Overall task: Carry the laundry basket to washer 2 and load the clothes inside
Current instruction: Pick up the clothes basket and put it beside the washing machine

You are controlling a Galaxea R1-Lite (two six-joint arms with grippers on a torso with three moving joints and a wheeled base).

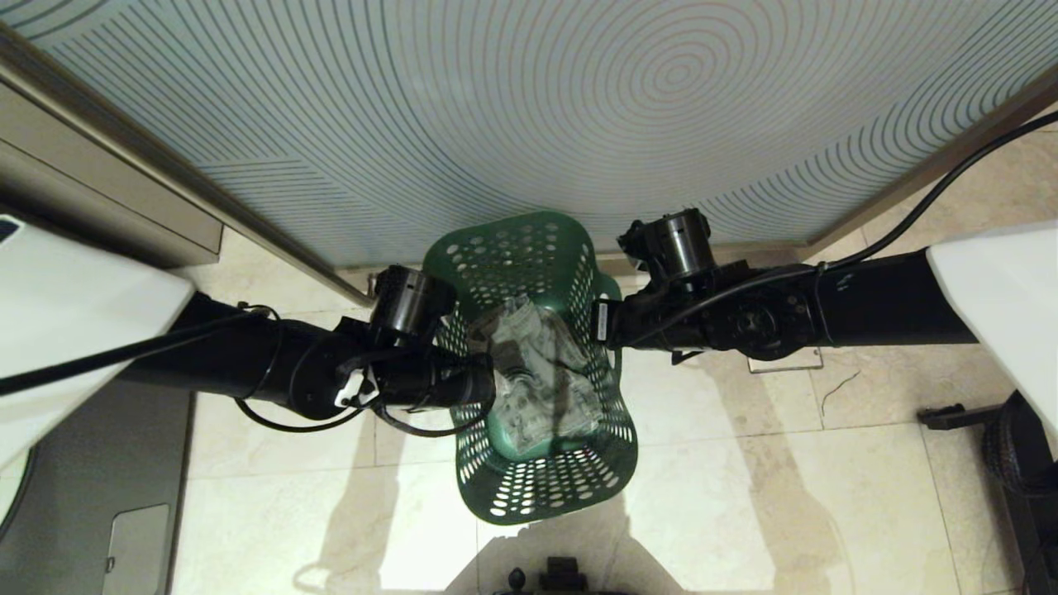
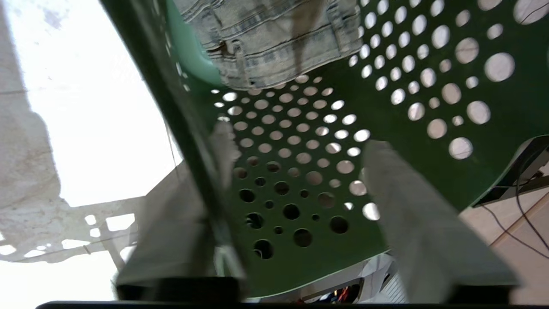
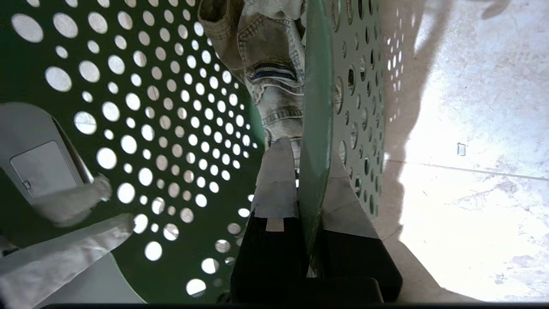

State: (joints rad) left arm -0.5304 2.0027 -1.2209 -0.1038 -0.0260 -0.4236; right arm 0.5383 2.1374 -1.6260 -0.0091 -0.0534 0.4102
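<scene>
On my left side, the left pincer (image 2: 296, 171) sits astride the basket (image 1: 579, 487) wall — one finger outside the rim, the other inside over the perforated wall, with a clear gap to the plastic, so it is spread and holding nothing. I read it as mid-way to a grip, not a grip. The basket stands on the tiled floor (image 1: 727, 496) between my two arms, close to the striped glass panel (image 1: 529, 107), and the jeans (image 1: 537, 372) lie bunched in the bottom of it.

Over on the right, the right pincer (image 3: 306, 189) is clenched on the opposite rim — its taped fingers (image 3: 274, 189) pinch the green edge from both sides, jeans just beyond them.

So I judge the step to be taking hold of the basket for the carry; nothing is lifted yet, and no washer door shows ahead.

Next I need the left fingers to clamp down on the rim as the right has, at a matching height. Then both arms should rise together and level, or the basket will tip and spill the jeans.
</scene>
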